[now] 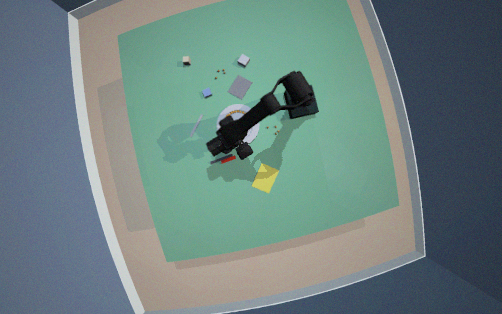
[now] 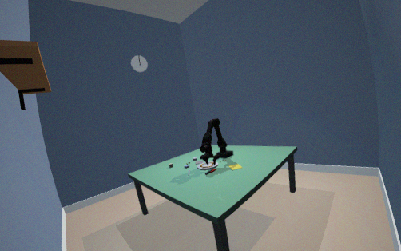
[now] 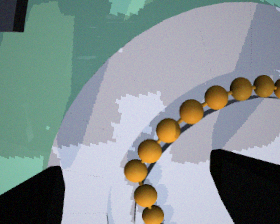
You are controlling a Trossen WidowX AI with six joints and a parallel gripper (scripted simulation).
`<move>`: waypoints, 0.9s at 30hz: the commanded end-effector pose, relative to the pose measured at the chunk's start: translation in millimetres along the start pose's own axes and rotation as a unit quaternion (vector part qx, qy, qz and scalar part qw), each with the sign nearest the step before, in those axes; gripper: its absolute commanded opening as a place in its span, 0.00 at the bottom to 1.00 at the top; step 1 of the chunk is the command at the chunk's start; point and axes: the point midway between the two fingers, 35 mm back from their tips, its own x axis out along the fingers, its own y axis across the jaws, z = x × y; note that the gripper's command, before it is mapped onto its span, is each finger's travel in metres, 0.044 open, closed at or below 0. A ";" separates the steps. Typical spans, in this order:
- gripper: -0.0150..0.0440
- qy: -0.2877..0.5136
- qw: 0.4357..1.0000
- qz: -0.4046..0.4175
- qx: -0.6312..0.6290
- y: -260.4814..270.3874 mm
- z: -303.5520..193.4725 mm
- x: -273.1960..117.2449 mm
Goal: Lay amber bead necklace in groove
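Observation:
The round pale bead board [image 1: 254, 135] [image 2: 201, 168] [image 3: 156, 55] lies on the green table under the arm. The amber bead necklace [image 1: 235, 112] [image 3: 191, 111] lies on it. In the wrist view its beads curve along the groove, then bend sharply at the lower left and run down and inward, seemingly off the groove's curve. The rest is out of that view and partly hidden by the arm in the top view. My gripper [image 2: 211, 164] [image 3: 138, 169] is open low over the board, its fingers apart on either side of the bent beads, touching none that show.
A red and dark tool [image 1: 228, 159] [image 3: 7, 15] lies close beside the board. A yellow pad [image 1: 268, 175] [image 2: 235, 167], a grey square [image 1: 240, 87], a thin grey stick [image 1: 197, 125], a blue block [image 1: 207, 92], a white block [image 1: 243, 60] and a beige block [image 1: 186, 60] lie around.

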 end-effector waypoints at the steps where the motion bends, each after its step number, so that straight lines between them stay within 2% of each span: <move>1: 0.92 0.003 1.000 0.002 0.002 0.5 -1.1 -3.1; 3: 1.00 0.002 1.000 0.000 0.000 0.0 -1.0 -1.6; 22: 1.00 0.004 1.000 0.003 0.003 0.0 -1.0 -4.5; 27: 0.78 0.004 0.996 0.003 -0.089 -2.1 -8.8 -27.5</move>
